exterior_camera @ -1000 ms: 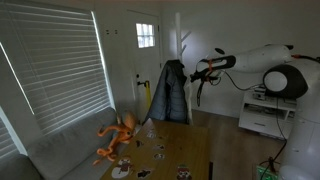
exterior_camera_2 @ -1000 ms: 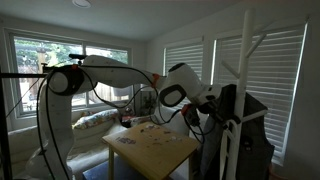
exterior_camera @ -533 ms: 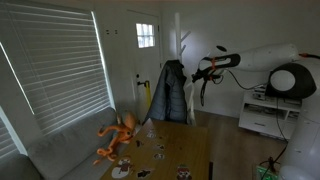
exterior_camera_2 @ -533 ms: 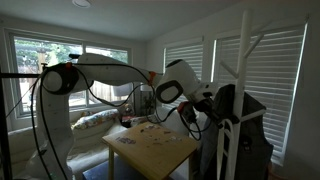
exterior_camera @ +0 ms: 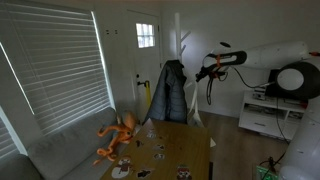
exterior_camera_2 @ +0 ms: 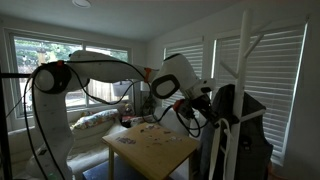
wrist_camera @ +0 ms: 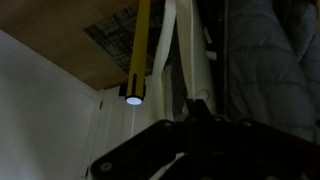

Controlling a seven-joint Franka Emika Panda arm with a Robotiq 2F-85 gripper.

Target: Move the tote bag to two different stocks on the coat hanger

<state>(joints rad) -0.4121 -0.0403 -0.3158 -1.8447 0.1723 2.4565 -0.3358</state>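
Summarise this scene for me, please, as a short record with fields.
coat stand: white pole, prongs near top
jacket: dark, hanging on the stand
tote bag: pale cloth hanging beside the jacket
hand: raised beside the stand; shut
table: wooden, small items on top
toy: orange, on the sofa
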